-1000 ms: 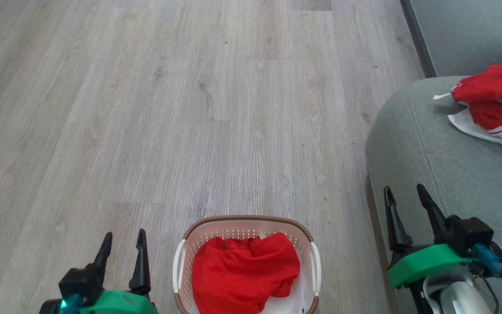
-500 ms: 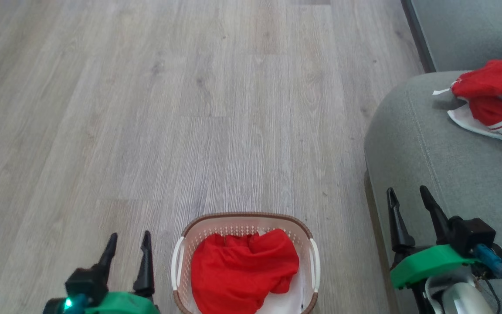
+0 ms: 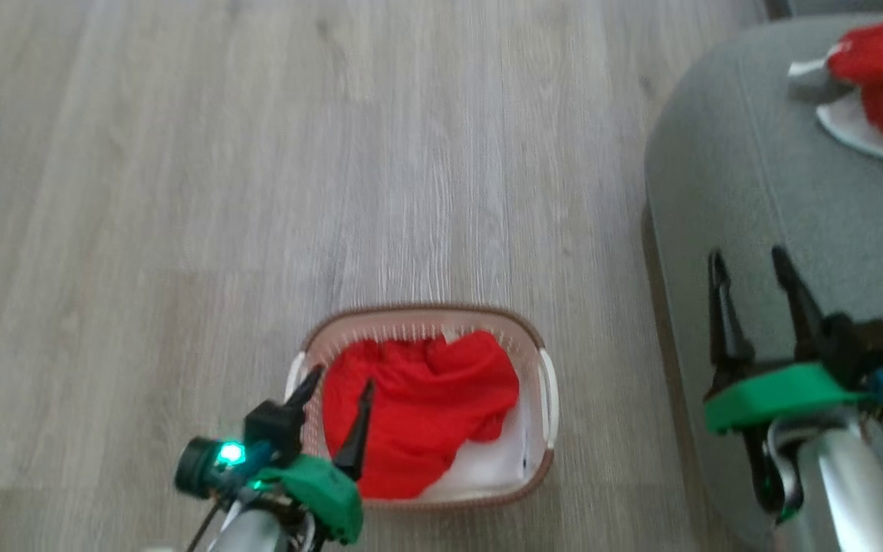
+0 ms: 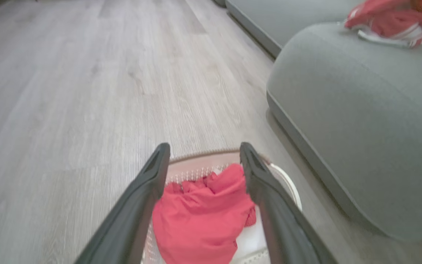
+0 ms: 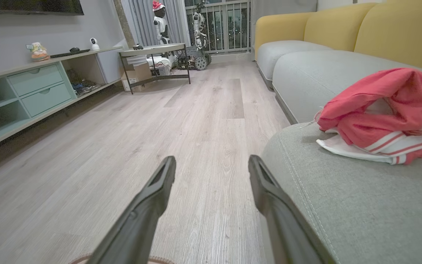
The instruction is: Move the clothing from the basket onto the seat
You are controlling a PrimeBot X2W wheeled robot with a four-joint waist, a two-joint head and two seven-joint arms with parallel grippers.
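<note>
On the wood floor stands the cream basket with a brown rim. Crumpled red clothing lies inside it. My left gripper hangs open just above the basket's left side, its fingers over the red fabric and holding nothing. A second red piece of clothing with white stripes lies on the grey-green seat at the right. My right gripper is open and empty over the seat's front left edge.
Bare wood floor stretches ahead and to the left. In the right wrist view a low cabinet lines the left wall, a small table stands far back, and yellow backrests rise behind the sofa cushions.
The head camera has tilted down, shifting the whole picture. My left gripper has swung right, from beside the basket to over its left side. The right gripper stays open near the seat edge.
</note>
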